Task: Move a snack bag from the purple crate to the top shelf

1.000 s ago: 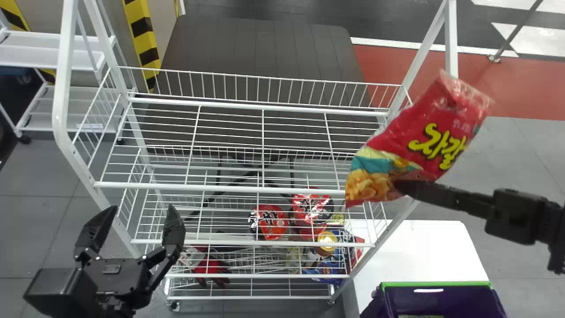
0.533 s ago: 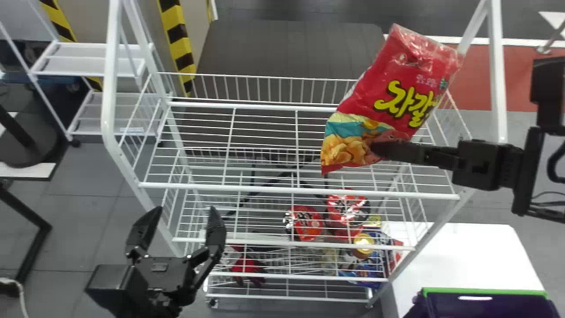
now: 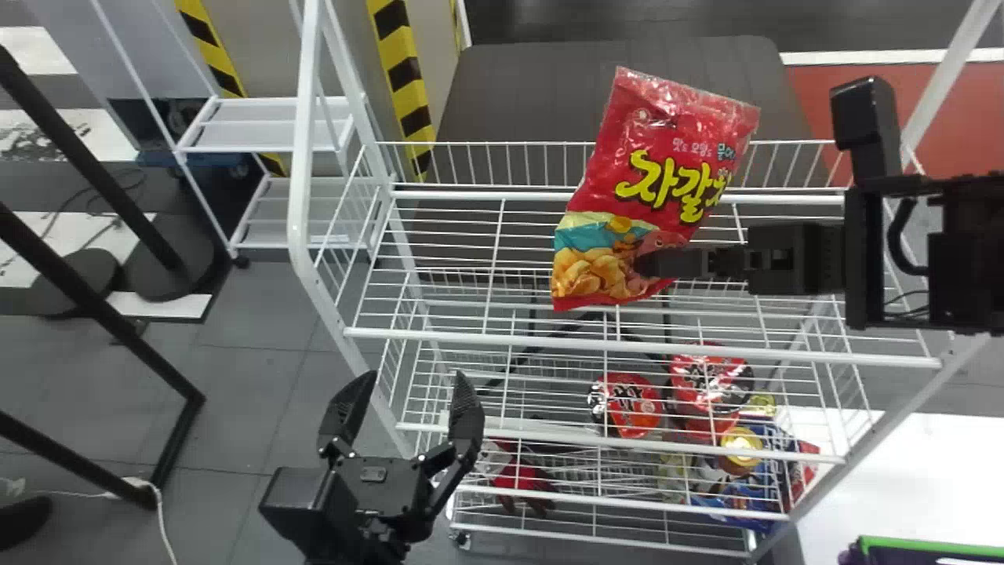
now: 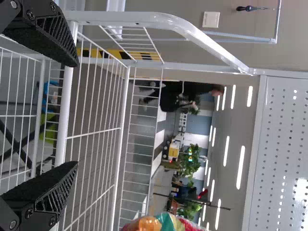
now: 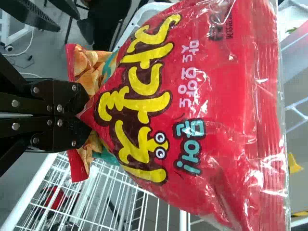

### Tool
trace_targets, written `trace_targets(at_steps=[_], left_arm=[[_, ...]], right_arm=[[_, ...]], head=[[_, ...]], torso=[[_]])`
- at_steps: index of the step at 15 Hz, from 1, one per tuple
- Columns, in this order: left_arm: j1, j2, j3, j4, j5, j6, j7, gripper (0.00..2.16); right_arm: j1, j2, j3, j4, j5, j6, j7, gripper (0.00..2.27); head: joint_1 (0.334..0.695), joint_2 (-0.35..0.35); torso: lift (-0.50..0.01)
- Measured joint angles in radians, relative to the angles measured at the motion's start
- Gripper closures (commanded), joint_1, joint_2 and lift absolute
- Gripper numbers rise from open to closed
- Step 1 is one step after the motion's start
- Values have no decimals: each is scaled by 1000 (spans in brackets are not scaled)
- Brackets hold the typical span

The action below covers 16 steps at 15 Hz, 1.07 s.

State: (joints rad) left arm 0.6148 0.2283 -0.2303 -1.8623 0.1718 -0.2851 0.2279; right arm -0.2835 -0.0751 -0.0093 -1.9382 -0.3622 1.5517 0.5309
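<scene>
White wire top shelving (image 3: 627, 342) is overhung by a red plastic snack bag (image 3: 667, 173), clamped in the black right tool (image 3: 645, 263); the black left tool (image 3: 413, 380) is spread. Grey floor (image 3: 251, 392) and yellow-black striping (image 3: 404, 74) are seen beyond.

I see grey floor (image 3: 259, 377) in front of the white cart (image 3: 251, 125). Behind it, yellow-and-black tape (image 3: 208, 39) edges a beige wall (image 3: 251, 47).
</scene>
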Motion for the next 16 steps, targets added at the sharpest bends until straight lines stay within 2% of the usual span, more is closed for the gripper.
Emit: trace_targets(at_steps=[3, 6, 8, 16], left_arm=[[0, -2, 2, 3, 0, -3, -1, 90], [1, -4, 4, 5, 0, -4, 0, 90], [2, -4, 6, 8, 0, -4, 0, 90], [2, -9, 8, 14, 0, -10, -1, 90]], right_arm=[[-85, 35, 27, 100, 0, 0, -43, 1943], [-172, 56, 47, 197, -7, 0, -94, 1946], [-210, 68, 61, 262, -5, 0, -102, 1946], [-246, 75, 73, 406, 7, 0, -133, 1946]], head=[[695, 176], [695, 187], [695, 196], [695, 198]], torso=[[0], [0], [0], [0]])
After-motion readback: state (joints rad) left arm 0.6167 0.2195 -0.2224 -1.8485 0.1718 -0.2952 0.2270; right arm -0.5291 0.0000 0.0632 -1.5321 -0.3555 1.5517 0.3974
